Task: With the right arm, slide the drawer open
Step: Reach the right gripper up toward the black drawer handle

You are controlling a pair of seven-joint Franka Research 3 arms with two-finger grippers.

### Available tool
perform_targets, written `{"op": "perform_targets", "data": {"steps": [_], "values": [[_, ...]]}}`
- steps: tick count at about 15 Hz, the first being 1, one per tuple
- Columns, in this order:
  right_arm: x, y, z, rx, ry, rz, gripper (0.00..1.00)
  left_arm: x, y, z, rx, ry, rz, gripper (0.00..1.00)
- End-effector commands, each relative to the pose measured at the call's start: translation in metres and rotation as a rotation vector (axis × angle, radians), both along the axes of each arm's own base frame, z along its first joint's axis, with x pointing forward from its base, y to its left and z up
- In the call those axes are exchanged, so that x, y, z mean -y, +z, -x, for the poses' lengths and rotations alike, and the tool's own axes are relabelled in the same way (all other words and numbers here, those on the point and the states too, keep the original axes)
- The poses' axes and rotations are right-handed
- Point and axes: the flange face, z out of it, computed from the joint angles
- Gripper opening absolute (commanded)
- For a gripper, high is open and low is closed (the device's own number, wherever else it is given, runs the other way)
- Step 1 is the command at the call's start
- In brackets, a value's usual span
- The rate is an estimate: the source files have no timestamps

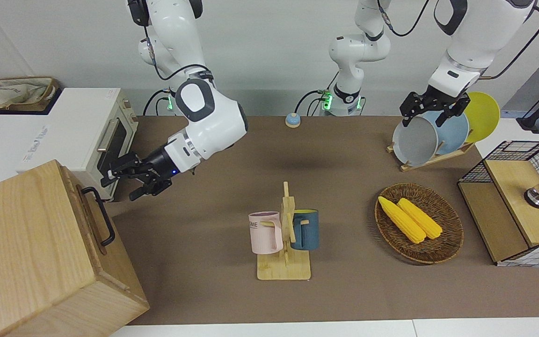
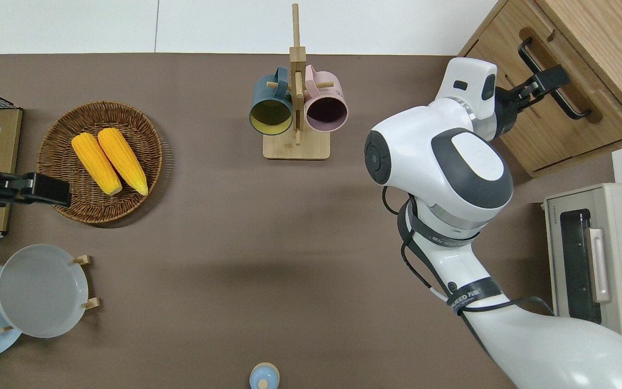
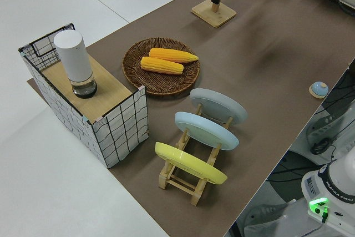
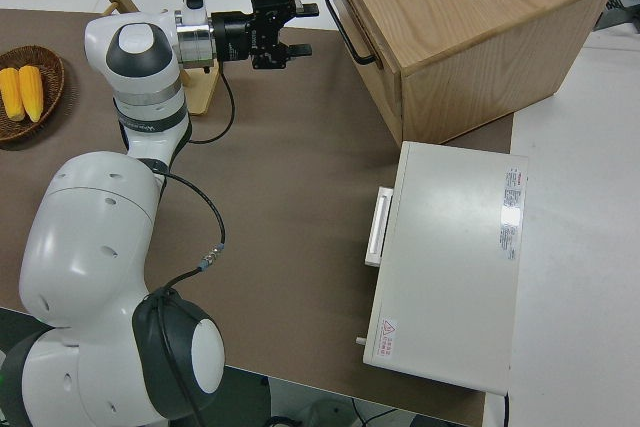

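Here the right gripper point(image 4: 308, 29), fingers spread, seemingly just short of the drawer point(image 4: 372, 75) handle point(image 4: 347, 25).

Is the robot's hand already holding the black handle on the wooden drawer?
No, in the right side view the right gripper has open fingers and bare table shows between it and the black handle of the drawer.

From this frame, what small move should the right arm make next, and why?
Probably ease the right end effector forward until its fingers straddle the black bar handle of the drawer, then close. Its fingers stand open and point at the handle, with a gap to the bar visible in the right side view, and the drawer front sits flush. The left arm is parked.
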Motion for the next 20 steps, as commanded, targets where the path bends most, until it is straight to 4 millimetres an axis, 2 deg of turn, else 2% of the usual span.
{"op": "perform_targets", "data": {"steps": [1, 8, 13, 14, 15, 16, 18, 19, 20], "values": [[0.011, -0.040, 0.000, 0.056, 0.064, 0.134, 0.983, -0.001, 0.003, -0.002, -0.006, -0.011, -0.016, 0.99], [0.025, -0.064, -0.011, 0.109, 0.100, 0.227, 0.981, -0.001, 0.004, -0.002, -0.005, -0.011, -0.016, 0.99], [0.044, -0.067, -0.019, 0.166, 0.116, 0.212, 0.967, -0.001, 0.003, -0.002, -0.006, -0.011, -0.016, 0.99], [0.043, -0.069, -0.019, 0.174, 0.115, 0.208, 0.911, -0.001, 0.003, -0.002, -0.006, -0.011, -0.016, 0.99], [0.043, -0.071, -0.019, 0.172, 0.114, 0.206, 0.782, -0.001, 0.003, -0.002, -0.006, -0.011, -0.016, 0.99], [0.044, -0.072, -0.019, 0.171, 0.109, 0.210, 0.565, -0.001, 0.004, -0.002, -0.005, -0.009, -0.016, 0.99], [0.044, -0.075, -0.019, 0.167, 0.105, 0.216, 0.225, -0.001, 0.004, -0.002, -0.005, -0.011, -0.016, 0.99], [0.043, -0.075, -0.019, 0.163, 0.105, 0.218, 0.074, -0.001, 0.004, -0.002, -0.005, -0.011, -0.016, 0.99], [0.043, -0.075, -0.018, 0.157, 0.105, 0.221, 0.001, -0.001, 0.003, -0.002, -0.006, -0.011, -0.016, 0.99]]}}
